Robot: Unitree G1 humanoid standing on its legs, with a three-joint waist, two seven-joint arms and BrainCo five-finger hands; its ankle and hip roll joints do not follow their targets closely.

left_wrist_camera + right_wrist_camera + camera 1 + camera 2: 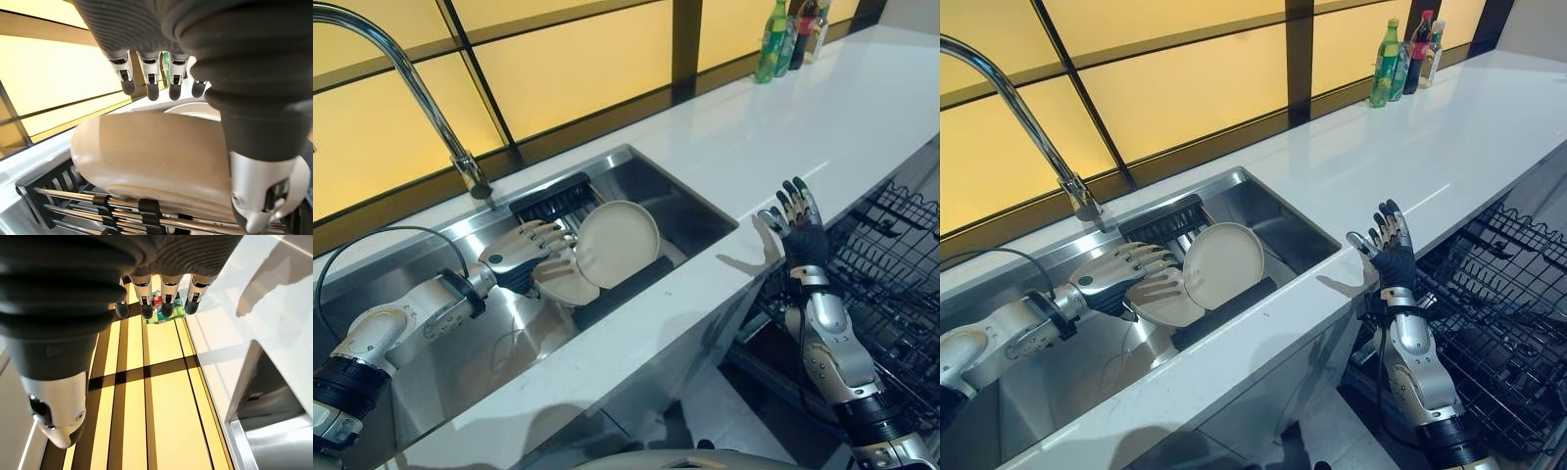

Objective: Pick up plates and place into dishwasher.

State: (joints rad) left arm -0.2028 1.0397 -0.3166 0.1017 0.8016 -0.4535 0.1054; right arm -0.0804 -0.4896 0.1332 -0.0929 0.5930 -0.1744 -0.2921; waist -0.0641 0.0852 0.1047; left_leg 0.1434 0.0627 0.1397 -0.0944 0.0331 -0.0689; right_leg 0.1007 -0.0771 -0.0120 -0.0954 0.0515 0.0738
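Cream plates [156, 161] on rack bars [98, 210]

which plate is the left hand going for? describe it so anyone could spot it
Find the steel sink sunk in the white counter, under the curved tap. Two beige plates lean on the dark rack there. It is the lower plate, with the left hand spread on it; the upright plate beside it stands untouched.

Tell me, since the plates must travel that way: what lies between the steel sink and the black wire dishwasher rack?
In the left eye view, bare white countertop separates the sink from the dishwasher rack; the open right hand hovers at its edge.
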